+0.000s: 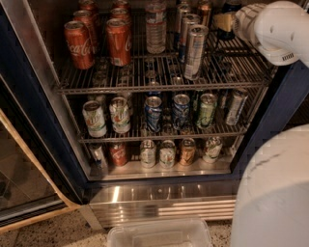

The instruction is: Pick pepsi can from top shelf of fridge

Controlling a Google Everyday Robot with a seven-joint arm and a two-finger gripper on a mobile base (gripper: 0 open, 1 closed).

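The fridge (29,120) stands open, with a dark blue frame and a steel base. On its top shelf (159,86), a chrome wire rack, a dark navy can (228,9), apparently the pepsi can, stands at the far right back, mostly hidden by my arm. My gripper (223,22) reaches in from the right at that can's height, right against it. My white arm (275,29) covers the shelf's right end.
The top shelf also holds red Coca-Cola cans (79,44) at the left, a water bottle (156,28) in the middle and tall slim silver cans (195,51) just left of the gripper. Two lower racks hold several cans. A clear plastic bin (159,234) lies on the floor. The robot's white body (273,193) fills the lower right.
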